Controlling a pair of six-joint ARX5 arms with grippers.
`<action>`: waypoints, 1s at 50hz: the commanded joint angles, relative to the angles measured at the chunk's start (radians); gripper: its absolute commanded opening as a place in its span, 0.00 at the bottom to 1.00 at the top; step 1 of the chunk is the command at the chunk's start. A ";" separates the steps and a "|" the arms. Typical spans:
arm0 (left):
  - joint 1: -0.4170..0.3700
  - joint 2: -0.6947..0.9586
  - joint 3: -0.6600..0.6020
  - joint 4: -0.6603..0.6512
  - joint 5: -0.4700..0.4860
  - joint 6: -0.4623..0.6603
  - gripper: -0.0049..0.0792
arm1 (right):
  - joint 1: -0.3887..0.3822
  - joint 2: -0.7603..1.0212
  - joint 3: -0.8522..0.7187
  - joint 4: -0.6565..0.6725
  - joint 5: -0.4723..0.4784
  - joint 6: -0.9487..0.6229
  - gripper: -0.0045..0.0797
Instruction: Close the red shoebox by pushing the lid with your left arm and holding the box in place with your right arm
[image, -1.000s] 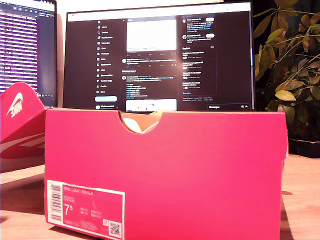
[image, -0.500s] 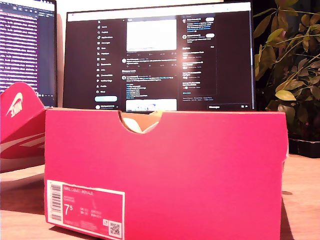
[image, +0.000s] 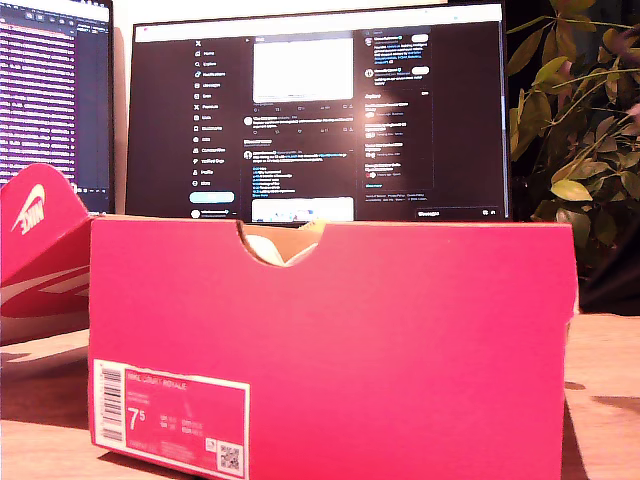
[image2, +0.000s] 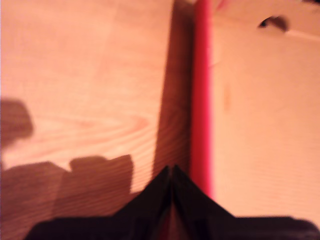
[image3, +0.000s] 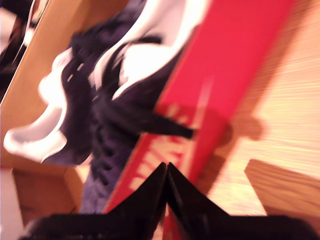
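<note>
Monitors (image: 318, 115) glow behind red shoebox (image: 330, 345), end-on, lid (image: 40, 245) open.

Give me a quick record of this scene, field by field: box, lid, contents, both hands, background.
box: red shoebox, open, on the wooden table
lid: red lid, tilted open at the exterior view's left
contents: dark and white shoes
first: my first hand, jaws together, beside a red cardboard edge
second: my second hand, jaws together, over the box's red wall
background: monitor, plant
</note>
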 joint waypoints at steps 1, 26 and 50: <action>-0.001 0.031 0.014 -0.009 0.005 0.013 0.04 | 0.018 0.023 0.005 0.033 -0.003 0.023 0.04; -0.039 0.078 0.063 -0.147 0.150 0.046 0.04 | 0.081 0.139 0.005 0.187 0.017 0.072 0.04; -0.058 0.067 0.248 -0.327 0.300 0.047 0.04 | 0.082 0.143 0.005 0.198 0.019 0.071 0.04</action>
